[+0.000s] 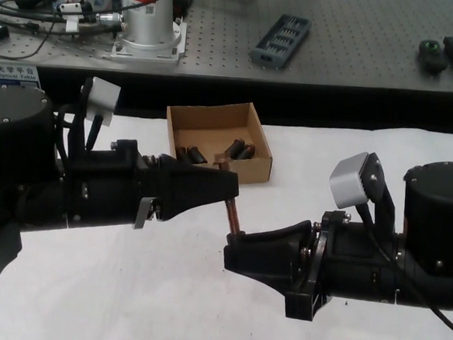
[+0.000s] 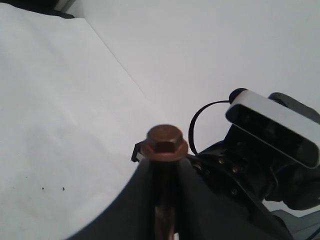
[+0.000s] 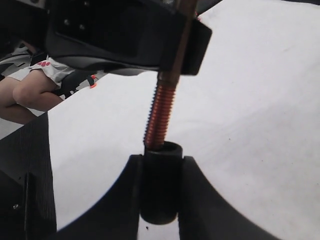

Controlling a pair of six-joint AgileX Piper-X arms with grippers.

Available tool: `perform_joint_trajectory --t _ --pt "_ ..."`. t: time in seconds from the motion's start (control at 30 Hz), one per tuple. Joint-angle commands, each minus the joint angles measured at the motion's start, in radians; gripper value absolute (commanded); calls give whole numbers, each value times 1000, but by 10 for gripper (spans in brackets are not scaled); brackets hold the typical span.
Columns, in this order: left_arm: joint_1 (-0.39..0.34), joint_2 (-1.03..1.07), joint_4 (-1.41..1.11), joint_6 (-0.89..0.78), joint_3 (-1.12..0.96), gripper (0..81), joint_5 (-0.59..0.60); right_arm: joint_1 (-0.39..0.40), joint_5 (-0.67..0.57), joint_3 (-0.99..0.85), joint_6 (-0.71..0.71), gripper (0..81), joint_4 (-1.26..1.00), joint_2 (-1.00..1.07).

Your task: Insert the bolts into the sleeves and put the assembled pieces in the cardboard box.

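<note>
Plainly, the insertion step is in hand: the left gripper (image 1: 227, 187) has its fingers clamped on the upper shank of a bolt (image 1: 231, 211), holding it upright with the hex head on top. The right gripper (image 1: 234, 251) has its fingers closed on a sleeve (image 3: 161, 192), bore facing up, directly beneath. Both pieces are held above the bench rather than on it, probably so that each arm can trim the alignment freely and the bolt can run straight down the bore. In the right wrist view the thread tip sits at or just inside the sleeve's mouth, with most of the thread exposed, so the joining looks barely begun. The bolt is copper-coloured metal, with a six-sided flanged head, a smooth upper shank and fine ridged thread lower down. The sleeve is a short, dark, matt cylinder with a round opening. Beyond the grippers the cardboard box (image 1: 256, 170), plain brown and open-topped, holds several dark assembled pieces (image 1: 239, 149) and stands near enough for a short carry. A white sheet (image 1: 125, 287), soft-looking and faintly creased, covers the bench.
</note>
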Motion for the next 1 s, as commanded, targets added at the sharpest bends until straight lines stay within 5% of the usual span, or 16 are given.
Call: perform_joint_trajectory --t 0.0,0.33,0.53,0.97 --pt "-3 -1 19 -3 -12 6 26 0 5 -6 21 43 -62 0" --pt "-3 -1 27 5 -12 6 25 0 5 -6 24 43 -70 0" --pt "-3 -1 45 112 -12 6 156 0 5 -6 24 43 -70 0" --pt "-3 -1 65 229 -12 0 153 0 5 -6 24 43 -70 0"
